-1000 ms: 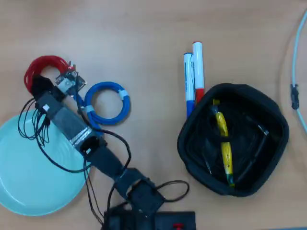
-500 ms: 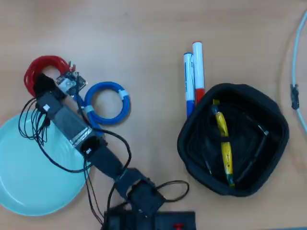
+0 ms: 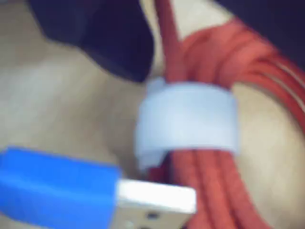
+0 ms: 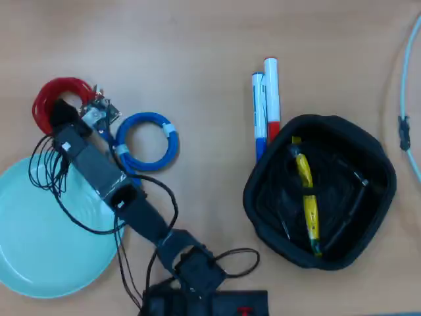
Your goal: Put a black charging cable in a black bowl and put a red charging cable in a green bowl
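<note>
Here the arm (image 4: 108,181) stretches from its base at the bottom edge of the overhead view up and to the left, crossing the rim of the green bowl (image 4: 39,263) and ending over the red charging cable (image 4: 52,92). The fingers (image 4: 60,113) sit at the lower inside of the red coil, and they are spread. The red charging cable lies on the surface just above the green bowl, a tight round coil. In the wrist view its strands (image 3: 214,186) are bundled by a white tie (image 3: 186,119), with a blue plug (image 3: 62,191) close below. The blue coiled cable (image 4: 148,141) lies just right of the red one. The black bowl (image 4: 368,151) stands well to the right.
</note>
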